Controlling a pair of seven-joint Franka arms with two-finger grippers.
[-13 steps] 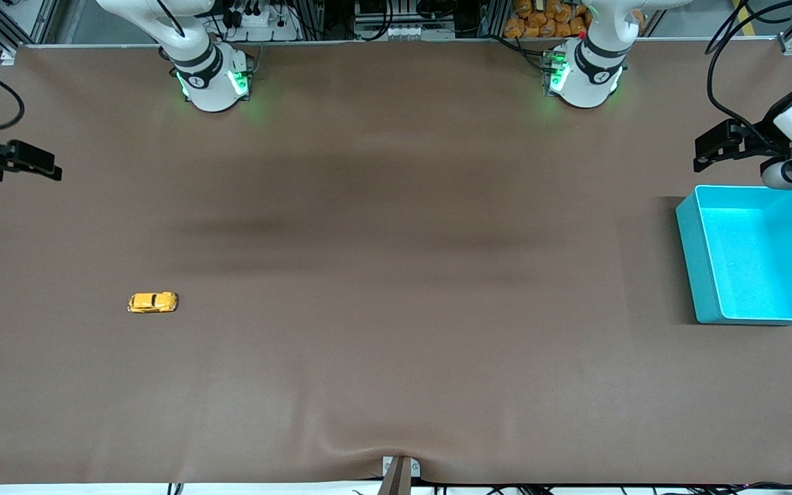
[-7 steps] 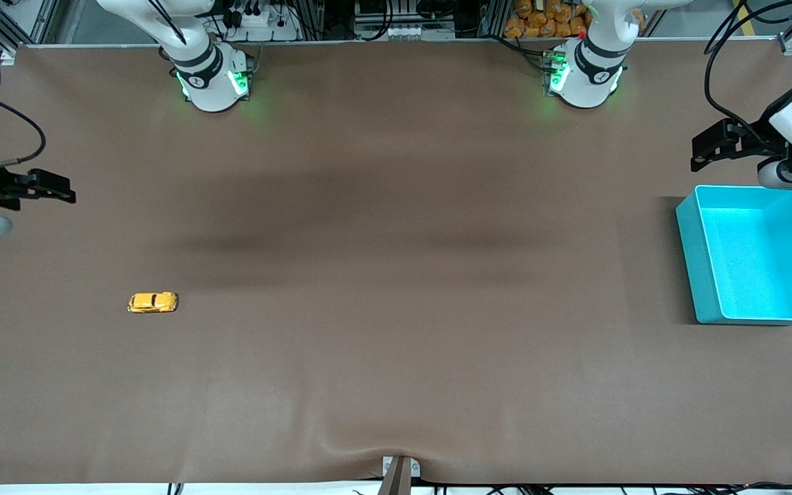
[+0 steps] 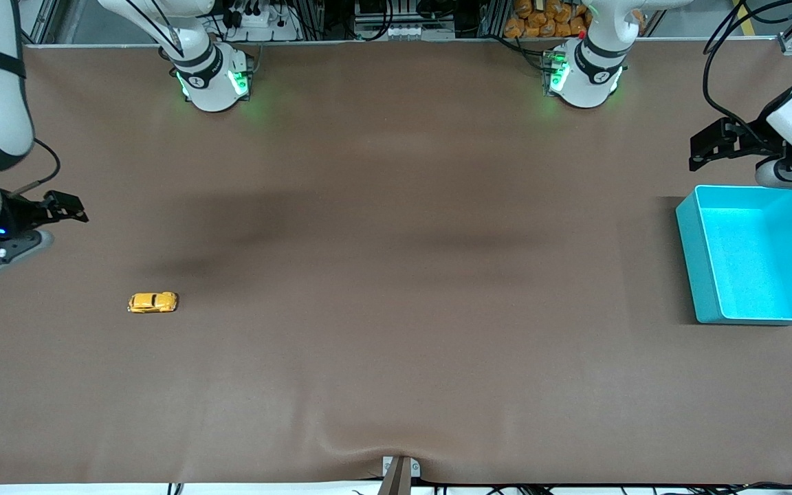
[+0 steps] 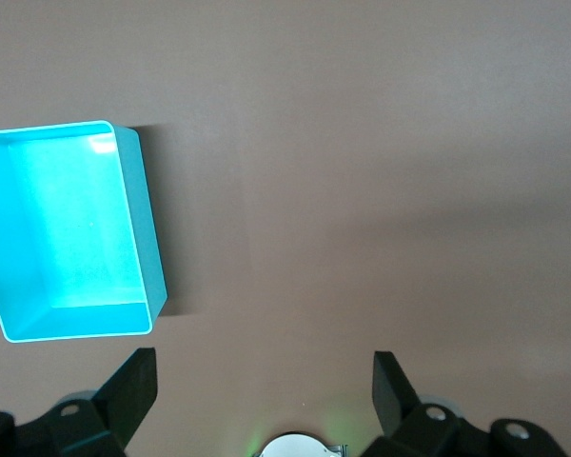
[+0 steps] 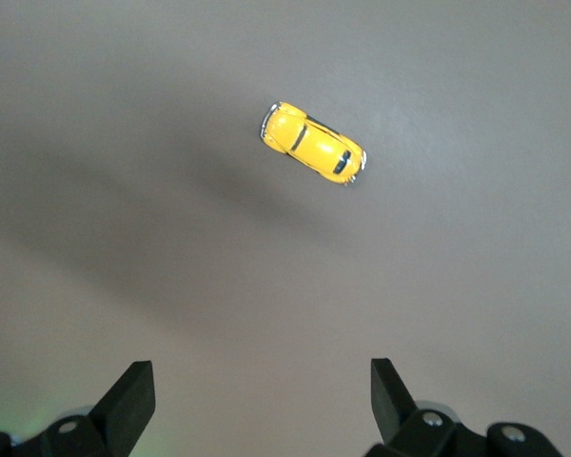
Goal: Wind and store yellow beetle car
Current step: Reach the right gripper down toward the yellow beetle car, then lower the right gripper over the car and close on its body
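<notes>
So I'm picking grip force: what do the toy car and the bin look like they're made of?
The yellow beetle car looks like glossy painted metal or hard plastic: it shows small highlights and silvery bumpers. The turquoise bin looks like smooth moulded plastic, with thin even walls and a soft sheen. Neither can be confirmed by look alone.

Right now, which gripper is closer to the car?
The right gripper, open-jawed above the yellow beetle car; the left gripper hangs by the turquoise bin.

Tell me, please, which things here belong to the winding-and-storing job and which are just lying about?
Job:
- yellow beetle car
- turquoise bin, empty
- right gripper, open, near the car
- left gripper, open, waiting by the bin

Lying about:
- nothing else on the brown table
</notes>
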